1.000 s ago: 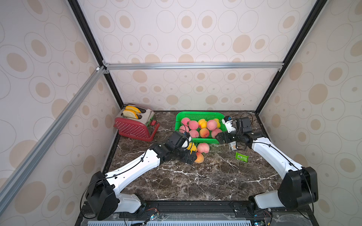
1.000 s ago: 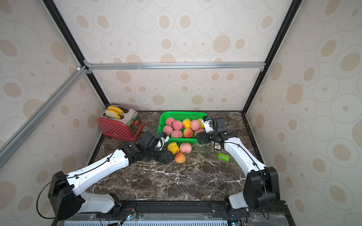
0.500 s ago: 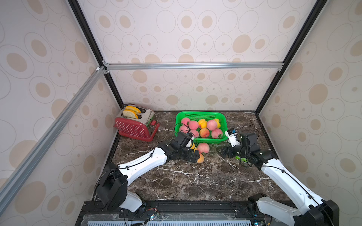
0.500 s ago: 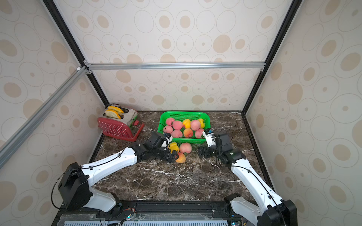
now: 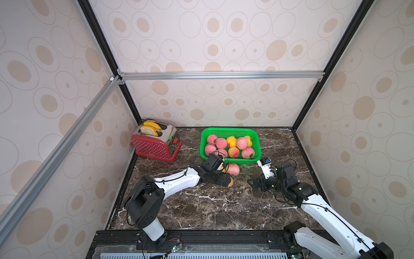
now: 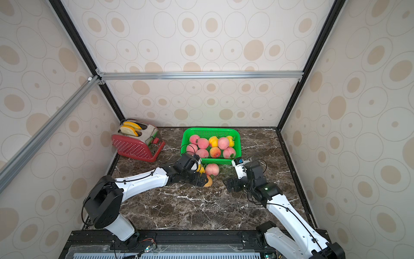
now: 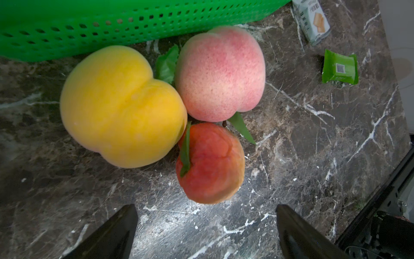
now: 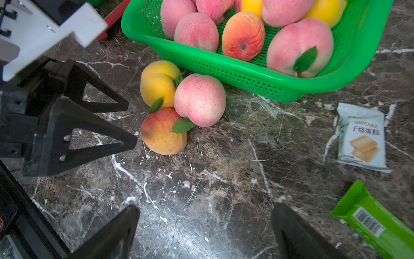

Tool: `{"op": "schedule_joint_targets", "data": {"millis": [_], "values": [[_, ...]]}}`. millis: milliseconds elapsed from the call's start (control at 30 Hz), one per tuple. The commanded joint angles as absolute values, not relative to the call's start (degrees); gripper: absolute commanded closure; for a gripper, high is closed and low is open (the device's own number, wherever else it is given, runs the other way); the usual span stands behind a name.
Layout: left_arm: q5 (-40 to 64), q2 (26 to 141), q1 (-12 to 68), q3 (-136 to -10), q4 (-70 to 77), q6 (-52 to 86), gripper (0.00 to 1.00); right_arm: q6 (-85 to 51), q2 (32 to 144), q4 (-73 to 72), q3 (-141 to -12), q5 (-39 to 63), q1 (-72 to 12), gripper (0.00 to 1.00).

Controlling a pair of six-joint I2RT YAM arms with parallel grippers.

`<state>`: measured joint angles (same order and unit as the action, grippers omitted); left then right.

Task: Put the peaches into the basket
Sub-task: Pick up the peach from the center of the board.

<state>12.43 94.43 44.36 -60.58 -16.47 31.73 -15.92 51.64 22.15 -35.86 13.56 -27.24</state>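
Peaches (image 8: pixel 197 31) lie in the bright green perforated plastic basket (image 8: pixel 246 74); 3 more — yellow peach (image 7: pixel 121 107), fuzzy pink peach (image 7: pixel 220 74), orange-red peach (image 7: pixel 210 163) — lie touching just outside its wall. Left gripper (image 7: pixel 205 207) and right gripper (image 8: pixel 205 205), near the basket, stand spread and empty.

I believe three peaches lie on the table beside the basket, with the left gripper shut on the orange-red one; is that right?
Not quite: the left gripper is open, its jaws short of the orange-red peach, as the left wrist view shows. The three peaches do lie on the table beside the basket.
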Motion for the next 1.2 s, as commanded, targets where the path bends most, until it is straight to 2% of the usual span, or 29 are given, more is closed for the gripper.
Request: {"op": "schedule_joint_targets", "data": {"millis": [0,733,1167], "values": [[12.0,96.2,44.6,-60.9,-14.5,32.7,0.01,-17.5,50.9,20.0,-34.5,13.3,-27.6,0.03],[13.7,101.8,44.7,-62.0,-10.8,34.9,0.01,-14.3,47.3,22.3,-35.1,13.1,-27.6,0.03],[15.3,103.4,44.7,-63.3,-10.8,35.0,0.05,-10.6,46.9,20.1,-32.9,29.6,-27.8,0.05]]}}
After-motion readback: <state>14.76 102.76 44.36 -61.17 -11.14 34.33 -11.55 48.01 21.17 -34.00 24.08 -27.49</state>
